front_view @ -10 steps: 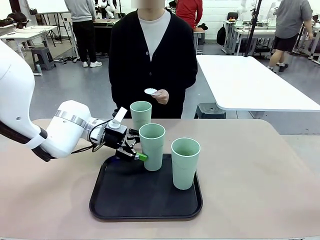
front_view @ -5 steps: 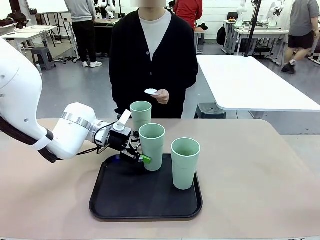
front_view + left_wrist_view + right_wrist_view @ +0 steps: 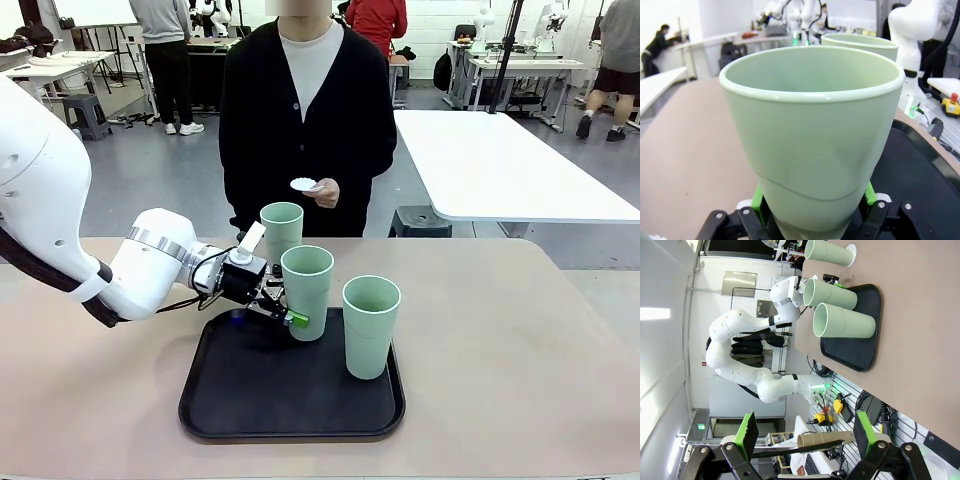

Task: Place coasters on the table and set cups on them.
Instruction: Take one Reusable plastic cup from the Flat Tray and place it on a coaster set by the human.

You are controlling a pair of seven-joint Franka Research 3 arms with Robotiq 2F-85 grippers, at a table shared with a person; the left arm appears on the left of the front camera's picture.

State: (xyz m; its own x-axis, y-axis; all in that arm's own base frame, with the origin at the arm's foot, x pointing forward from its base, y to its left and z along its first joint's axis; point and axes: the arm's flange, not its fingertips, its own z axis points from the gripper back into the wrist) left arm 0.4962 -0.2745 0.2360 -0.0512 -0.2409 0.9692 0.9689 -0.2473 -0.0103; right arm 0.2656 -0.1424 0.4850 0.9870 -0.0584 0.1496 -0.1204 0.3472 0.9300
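Observation:
Three pale green cups are in view. In the front view my left gripper (image 3: 292,315) is shut on the lower part of the middle cup (image 3: 307,285), which stands on the black tray (image 3: 250,400). The left wrist view shows this cup (image 3: 810,135) squeezed between the green pads (image 3: 759,200). Another cup (image 3: 371,325) stands free on the tray's right side. The far cup (image 3: 282,230) stands on the table (image 3: 520,330); the right wrist view shows a lacy coaster (image 3: 853,249) under it. The person holds a white coaster (image 3: 302,183) in one hand. My right gripper (image 3: 805,432) is open, holding nothing.
The person stands at the table's far edge, just behind the far cup. A white table (image 3: 500,165) lies beyond at the right. Bare tabletop stretches on both sides of the tray.
My left gripper has pushed a little to the right and its fingers have shut on the middle cup, which shifted slightly right. The person's hand with the coaster has stayed put.

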